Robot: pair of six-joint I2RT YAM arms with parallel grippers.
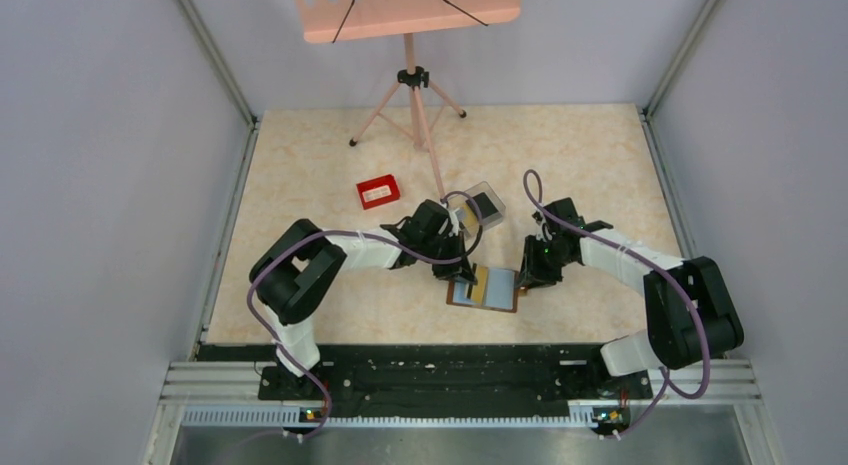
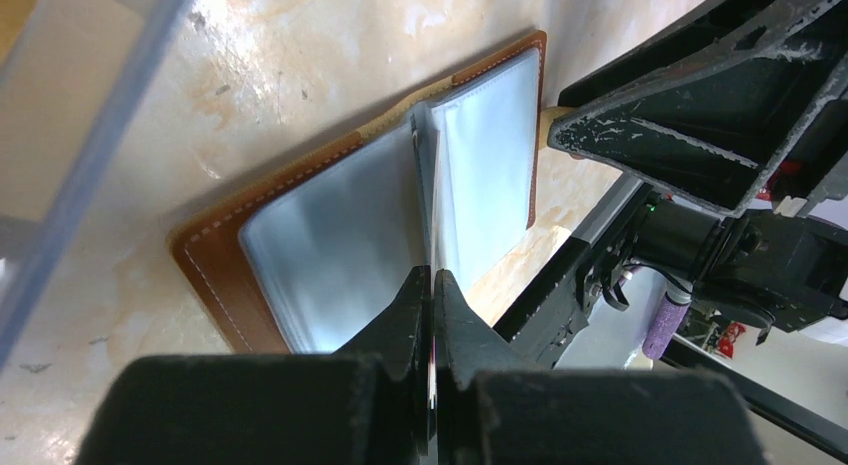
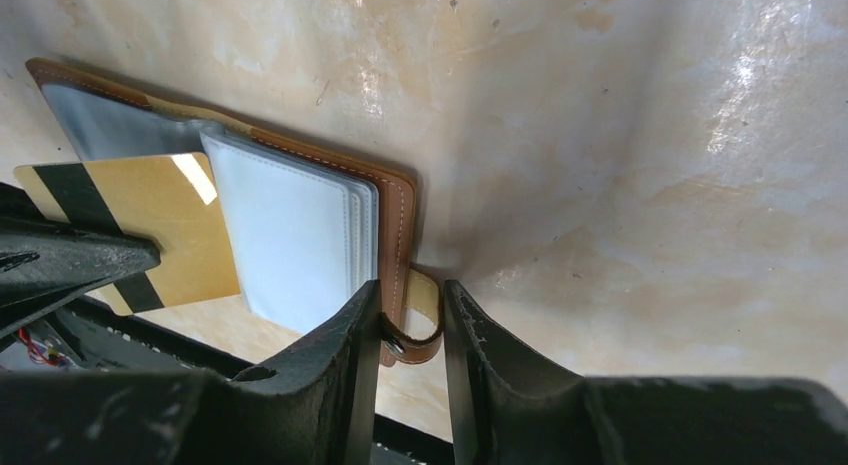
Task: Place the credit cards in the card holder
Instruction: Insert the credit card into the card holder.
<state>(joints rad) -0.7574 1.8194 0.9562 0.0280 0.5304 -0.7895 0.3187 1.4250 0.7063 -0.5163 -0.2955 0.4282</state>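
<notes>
Marbled table (image 1: 330,155), card holder (image 2: 340,235), red tray (image 1: 378,191), tripod (image 1: 410,110)

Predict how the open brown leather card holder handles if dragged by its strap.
Likely floppy: the brown leather card holder lies hinged open, clear plastic sleeves fanning loosely. Probably slides on the glossy marbled table. The looped leather strap between the right gripper jaws looks bendy, so expect slack before the body follows.

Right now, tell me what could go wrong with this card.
1. The right gripper only straddles the strap; if it is not clamped, the holder may slide when the card is pushed.
2. The left gripper is shut on the card near one end, and the card sits partly behind loose sleeves; it could twist or slip between sleeves instead of into a slot.
</notes>
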